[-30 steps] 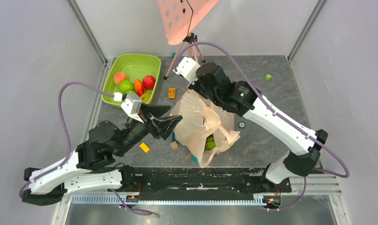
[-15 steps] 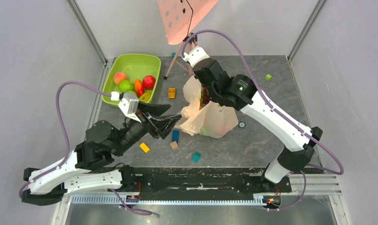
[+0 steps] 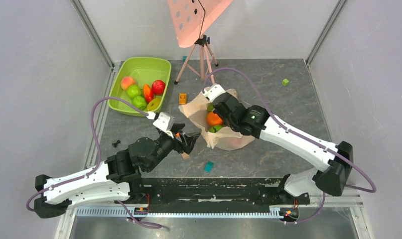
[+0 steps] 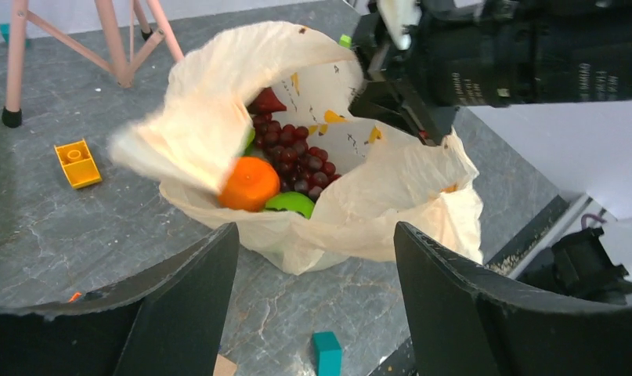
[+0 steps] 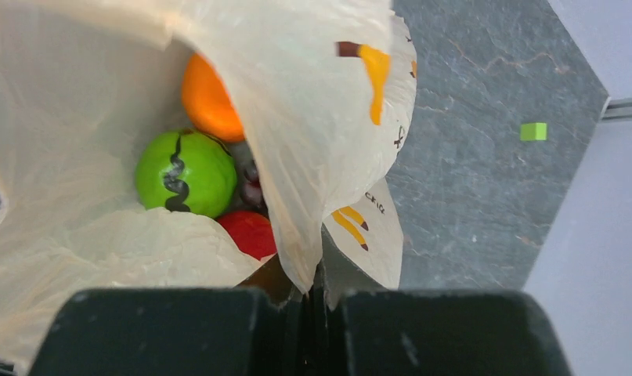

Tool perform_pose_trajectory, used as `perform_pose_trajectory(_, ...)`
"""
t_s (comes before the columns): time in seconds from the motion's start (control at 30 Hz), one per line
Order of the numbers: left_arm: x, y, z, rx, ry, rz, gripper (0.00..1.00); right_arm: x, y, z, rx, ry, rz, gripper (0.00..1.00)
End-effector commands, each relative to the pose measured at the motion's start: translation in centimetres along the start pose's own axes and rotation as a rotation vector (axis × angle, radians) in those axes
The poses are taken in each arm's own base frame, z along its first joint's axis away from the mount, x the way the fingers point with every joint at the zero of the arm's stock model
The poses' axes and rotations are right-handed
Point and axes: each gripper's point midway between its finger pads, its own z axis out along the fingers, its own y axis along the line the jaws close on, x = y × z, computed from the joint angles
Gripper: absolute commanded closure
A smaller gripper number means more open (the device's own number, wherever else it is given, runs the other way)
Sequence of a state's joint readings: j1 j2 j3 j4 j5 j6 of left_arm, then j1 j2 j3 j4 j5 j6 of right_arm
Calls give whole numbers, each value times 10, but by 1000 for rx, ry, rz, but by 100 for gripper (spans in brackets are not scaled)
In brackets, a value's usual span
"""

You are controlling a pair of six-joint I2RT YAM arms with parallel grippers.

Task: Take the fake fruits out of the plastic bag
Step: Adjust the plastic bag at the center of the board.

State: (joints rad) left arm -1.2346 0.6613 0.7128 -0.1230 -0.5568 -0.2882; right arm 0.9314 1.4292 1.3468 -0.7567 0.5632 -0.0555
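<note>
Whereas half a second ago the right arm held the plastic bag's rim higher, the bag now lies slumped on the surface near the middle with its mouth gaping toward the left arm, and the right pincer [image 5: 312,296] is clenched on a fold of the bag's rim. Meanwhile the left arm has shifted rightward, so the left pincer [image 4: 314,239] sits just short of the bag's mouth, released, its fingers [image 4: 183,301] wide apart with nothing between them; that arm now covers the blue and amber blocks that showed before. Inside the bag are one orange [image 4: 250,184], one grape bunch [image 4: 298,163], one red fruit [image 5: 250,232] and one striped green fruit [image 5: 184,174]. From above, a second green patch shows by the rim, too small to tell what it is. Back left, the green tub [image 3: 139,67] holds one peach [image 3: 127,82], two green fruits [image 3: 134,91], one red apple [image 3: 158,87] and one orange arc piece [image 3: 147,92]. Five loose blocks lie on the surface: a yellow block [image 3: 182,98], two teal blocks [image 3: 208,166], a green block [image 3: 285,82] and a tan block [image 4: 226,366].
</note>
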Motion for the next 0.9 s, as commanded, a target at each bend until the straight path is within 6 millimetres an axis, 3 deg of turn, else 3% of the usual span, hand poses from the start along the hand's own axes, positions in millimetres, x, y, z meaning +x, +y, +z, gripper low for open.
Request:
perform_pose_trajectory(0.0,-22,1,11,-44,-109,-45,20,-27,1,-14,-73,-155,154,100)
perform_pose_trajectory(0.2,-16,-5,36,-77,-133,-15,15,-32,14,-22,-172,-223,215,100)
perform_pose_trajectory(0.4,3,-5,65,-121,-111,33,12,-40,22,-34,-254,-281,236,100)
perform_pose_trajectory(0.73,43,36,106,-148,-25,-16,12,-37,26,-43,-304,-314,272,100)
perform_pose_trajectory(0.87,52,29,123,-93,10,7,11,-35,28,-42,-318,-320,279,100)
